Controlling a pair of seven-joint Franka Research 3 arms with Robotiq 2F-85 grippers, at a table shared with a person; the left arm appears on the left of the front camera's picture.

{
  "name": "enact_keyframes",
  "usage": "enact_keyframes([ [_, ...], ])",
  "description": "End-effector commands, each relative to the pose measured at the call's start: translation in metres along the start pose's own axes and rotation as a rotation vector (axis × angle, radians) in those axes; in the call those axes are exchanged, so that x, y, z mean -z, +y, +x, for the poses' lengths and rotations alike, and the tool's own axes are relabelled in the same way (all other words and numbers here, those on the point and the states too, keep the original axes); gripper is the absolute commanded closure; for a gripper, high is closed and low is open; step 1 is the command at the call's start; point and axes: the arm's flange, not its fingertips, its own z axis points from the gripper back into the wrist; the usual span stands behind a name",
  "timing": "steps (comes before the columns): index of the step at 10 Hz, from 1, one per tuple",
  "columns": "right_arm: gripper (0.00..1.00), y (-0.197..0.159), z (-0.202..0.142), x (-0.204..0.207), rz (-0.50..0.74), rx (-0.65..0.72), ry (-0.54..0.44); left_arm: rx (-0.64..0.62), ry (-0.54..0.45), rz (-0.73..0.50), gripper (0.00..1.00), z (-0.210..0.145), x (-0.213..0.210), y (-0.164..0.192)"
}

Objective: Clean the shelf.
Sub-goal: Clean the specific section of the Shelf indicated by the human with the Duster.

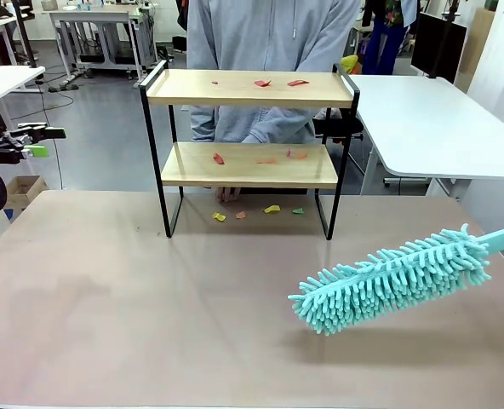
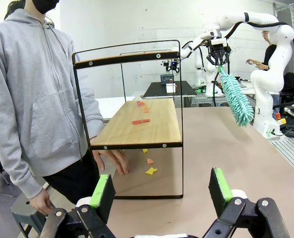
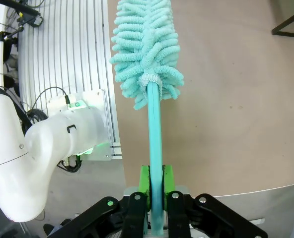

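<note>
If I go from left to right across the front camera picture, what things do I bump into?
left gripper → shelf → teal duster

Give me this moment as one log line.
left gripper: jaws open, empty | right gripper: jaws shut on duster, short of shelf | shelf: scraps on both boards

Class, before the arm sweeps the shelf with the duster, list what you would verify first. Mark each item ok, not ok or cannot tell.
1. Grip on duster: ok, right gripper shut on its handle.
2. Left gripper out of the way: ok, open, off to the left.
3. Shelf upright: ok.
4. Person's hand away: not ok, just below the lower board.
5. Boards clean: not ok, scraps on both.
</note>
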Motion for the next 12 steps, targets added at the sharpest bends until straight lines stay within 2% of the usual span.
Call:
enact_keyframes([
  [1, 0.87, 0.003, -0.002, -0.004, 0.002, -0.003, 0.017, 0.011, 0.006, -0.007, 0.00, 0.002, 0.001, -0.001],
  [4, 0.87, 0.000, 0.000, 0.000, 0.000, 0.000, 0.000, 0.011, 0.006, -0.007, 0.00, 0.002, 0.001, -0.001],
  [5, 0.87, 0.006, 0.026, 0.005, -0.037, 0.085, -0.042, 0.011, 0.006, -0.007, 0.00, 0.002, 0.001, -0.001],
  [7, 0.87, 0.023, 0.078, 0.022, -0.059, 0.158, -0.144, 0.011, 0.006, -0.007, 0.00, 0.002, 0.001, -0.001],
  [9, 0.87, 0.044, 0.122, 0.051, -0.083, 0.323, -0.195, 0.011, 0.006, -0.007, 0.00, 0.002, 0.001, -0.001],
  [10, 0.87, 0.052, 0.141, 0.064, -0.115, 0.494, -0.209, 0.011, 0.006, -0.007, 0.00, 0.002, 0.001, -0.001],
  [11, 0.87, 0.057, 0.161, 0.077, -0.139, 0.620, -0.265, 0.011, 0.006, -0.007, 0.00, 0.002, 0.001, -0.001],
  [12, 0.87, 0.064, 0.184, 0.090, -0.176, 0.679, -0.329, 0.011, 0.006, -0.007, 0.00, 0.002, 0.001, -0.001],
])
